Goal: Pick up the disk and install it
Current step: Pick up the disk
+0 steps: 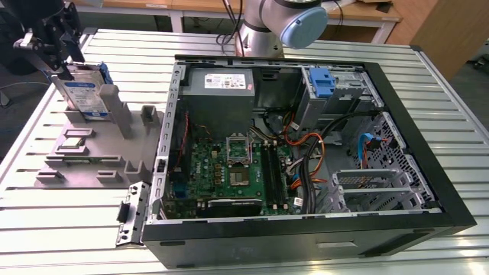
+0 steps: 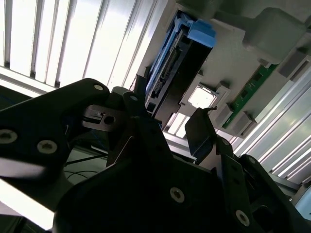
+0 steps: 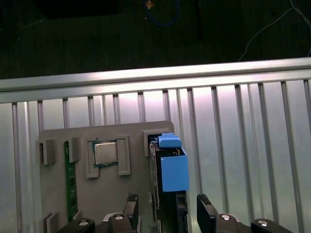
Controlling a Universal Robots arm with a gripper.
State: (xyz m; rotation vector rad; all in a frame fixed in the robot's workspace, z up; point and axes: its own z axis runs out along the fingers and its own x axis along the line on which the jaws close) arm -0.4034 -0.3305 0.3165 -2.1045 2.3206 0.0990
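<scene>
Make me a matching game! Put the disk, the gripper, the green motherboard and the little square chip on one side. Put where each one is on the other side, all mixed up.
Things
1. disk
2. gripper
3. green motherboard
4. square chip

Places
A. lying flat inside the open computer case
B. lying flat in a pocket of the grey holder
C. standing on edge in the grey holder
D. open, by the disk's top edge

Pairs: 1-C, 2-D, 3-A, 4-B
</scene>
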